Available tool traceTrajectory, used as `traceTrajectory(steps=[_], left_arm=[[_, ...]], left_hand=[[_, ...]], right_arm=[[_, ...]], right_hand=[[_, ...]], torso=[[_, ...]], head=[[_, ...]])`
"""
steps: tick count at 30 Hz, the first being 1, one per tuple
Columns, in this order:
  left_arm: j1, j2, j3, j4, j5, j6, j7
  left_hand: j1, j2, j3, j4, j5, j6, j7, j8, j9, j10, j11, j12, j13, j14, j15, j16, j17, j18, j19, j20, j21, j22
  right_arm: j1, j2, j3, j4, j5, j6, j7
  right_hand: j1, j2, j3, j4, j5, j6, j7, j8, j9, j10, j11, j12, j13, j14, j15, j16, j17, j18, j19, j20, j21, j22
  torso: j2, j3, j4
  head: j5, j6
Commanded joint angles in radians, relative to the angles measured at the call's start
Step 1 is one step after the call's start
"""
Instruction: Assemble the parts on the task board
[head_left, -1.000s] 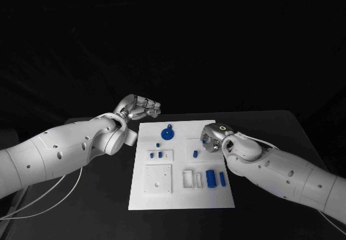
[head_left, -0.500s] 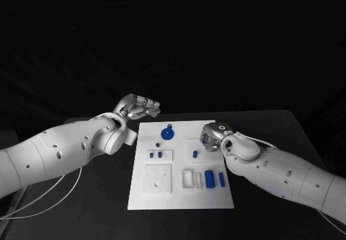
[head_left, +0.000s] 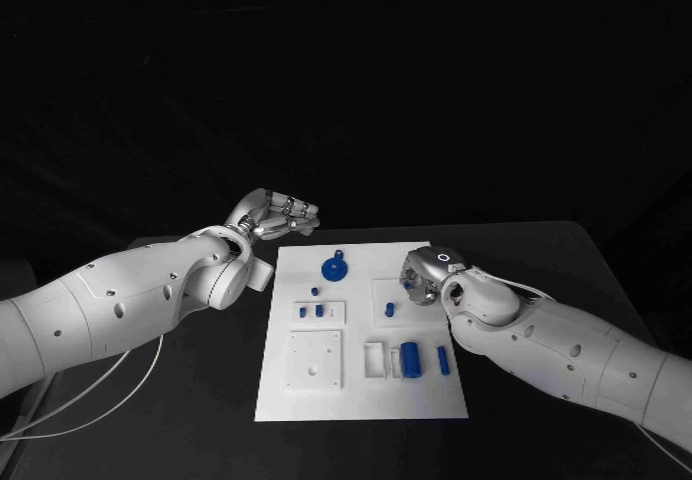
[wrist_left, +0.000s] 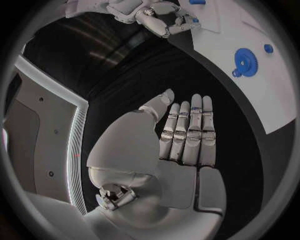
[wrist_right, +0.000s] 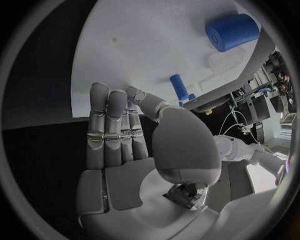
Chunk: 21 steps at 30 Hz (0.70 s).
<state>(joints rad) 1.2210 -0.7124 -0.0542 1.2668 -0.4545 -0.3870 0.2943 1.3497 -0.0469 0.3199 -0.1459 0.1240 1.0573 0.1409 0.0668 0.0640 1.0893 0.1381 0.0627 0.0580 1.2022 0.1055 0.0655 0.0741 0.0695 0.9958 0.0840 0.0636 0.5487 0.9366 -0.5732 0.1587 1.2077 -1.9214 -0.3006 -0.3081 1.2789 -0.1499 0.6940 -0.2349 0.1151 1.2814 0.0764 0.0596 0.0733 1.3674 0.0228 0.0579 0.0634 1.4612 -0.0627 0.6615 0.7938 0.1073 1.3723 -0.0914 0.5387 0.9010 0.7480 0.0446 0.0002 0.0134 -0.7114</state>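
Here the task board (head_left: 361, 400) lies flat in the middle of the black table (head_left: 562, 260), a long white plate running from twelve to six o'clock in the head view. A blue gear (head_left: 333, 267) sits on it toward twelve o'clock. Below the gear, two short blue pegs (head_left: 310, 311) stand in a small white block left of centre. Toward five o'clock a thick blue cylinder (head_left: 410, 359) lies beside a thinner blue pin (head_left: 441, 360), both pointing along the board's length.

The left hand (head_left: 277, 216) hovers off the board at about eleven o'clock from its middle, over bare table just beyond the top left corner. In the left wrist view its fingers (wrist_left: 187, 132) lie straight and side by side with nothing in them, so it is empty and open, and the gear (wrist_left: 245, 62) shows on the board (wrist_left: 262, 90) beyond.

The right hand (head_left: 421, 283) is at the board's right edge, around three o'clock. In the right wrist view its fingers (wrist_right: 112, 122) reach down toward the white surface (wrist_right: 144, 45), with a slim blue pin (wrist_right: 179, 87) just beside the thumb tip; I cannot tell whether the pin is pinched or merely near. The thick cylinder (wrist_right: 232, 31) lies well apart from that hand.
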Motion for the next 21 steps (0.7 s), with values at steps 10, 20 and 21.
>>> traceTrajectory(steps=[10, 20, 21], left_arm=[[0.001, 0.010, 0.001, -0.027, 0.028, 0.001, 0.016], [0.001, 0.012, 0.001, -0.042, 0.041, 0.003, 0.015], [0.001, 0.012, 0.001, -0.043, 0.042, 0.003, 0.015]], left_hand=[[0.005, 0.011, -0.026, 0.016, -0.028, -0.010, 0.003, 0.005, -0.001, -0.011, 0.001, -0.003, 0.000, -0.004, 0.000, -0.003, 0.003, 0.001, 0.023, 0.003, 0.004, -0.083], [0.008, 0.012, -0.031, 0.019, -0.028, -0.012, 0.003, 0.005, -0.001, -0.012, 0.001, -0.003, 0.000, -0.005, 0.000, -0.003, 0.003, 0.000, 0.040, 0.002, 0.007, -0.169], [0.008, 0.012, -0.031, 0.019, -0.028, -0.012, 0.003, 0.005, -0.001, -0.012, 0.001, -0.003, 0.000, -0.005, 0.000, -0.003, 0.003, 0.000, 0.040, 0.002, 0.007, -0.169]], right_arm=[[-0.002, -0.047, 0.055, 0.066, 0.065, -0.032, 0.044], [-0.002, -0.083, 0.108, 0.157, 0.124, -0.036, 0.064], [-0.002, -0.085, 0.110, 0.168, 0.130, -0.034, 0.065]], right_hand=[[-0.006, 0.008, -0.001, 0.003, -0.015, 0.011, -0.002, 0.004, 0.002, 0.009, -0.001, 0.003, 0.000, -0.004, -0.006, 0.010, -0.006, 0.020, 0.015, 0.000, -0.026, 0.031], [-0.006, 0.009, -0.006, 0.004, -0.009, 0.012, -0.002, 0.004, 0.002, 0.010, -0.001, 0.003, 0.000, -0.005, -0.006, 0.016, -0.009, 0.022, 0.024, 0.000, -0.051, 0.059], [-0.006, 0.009, -0.007, 0.003, -0.008, 0.012, -0.002, 0.004, 0.002, 0.010, -0.001, 0.003, 0.000, -0.005, -0.006, 0.016, -0.009, 0.022, 0.025, 0.000, -0.054, 0.062]], torso=[[0.001, 0.0003, -0.0021], [0.001, -0.0010, -0.0022], [0.001, -0.0012, -0.0023]], head=[[0.000, 0.008], [0.004, 0.009], [0.005, 0.009]])
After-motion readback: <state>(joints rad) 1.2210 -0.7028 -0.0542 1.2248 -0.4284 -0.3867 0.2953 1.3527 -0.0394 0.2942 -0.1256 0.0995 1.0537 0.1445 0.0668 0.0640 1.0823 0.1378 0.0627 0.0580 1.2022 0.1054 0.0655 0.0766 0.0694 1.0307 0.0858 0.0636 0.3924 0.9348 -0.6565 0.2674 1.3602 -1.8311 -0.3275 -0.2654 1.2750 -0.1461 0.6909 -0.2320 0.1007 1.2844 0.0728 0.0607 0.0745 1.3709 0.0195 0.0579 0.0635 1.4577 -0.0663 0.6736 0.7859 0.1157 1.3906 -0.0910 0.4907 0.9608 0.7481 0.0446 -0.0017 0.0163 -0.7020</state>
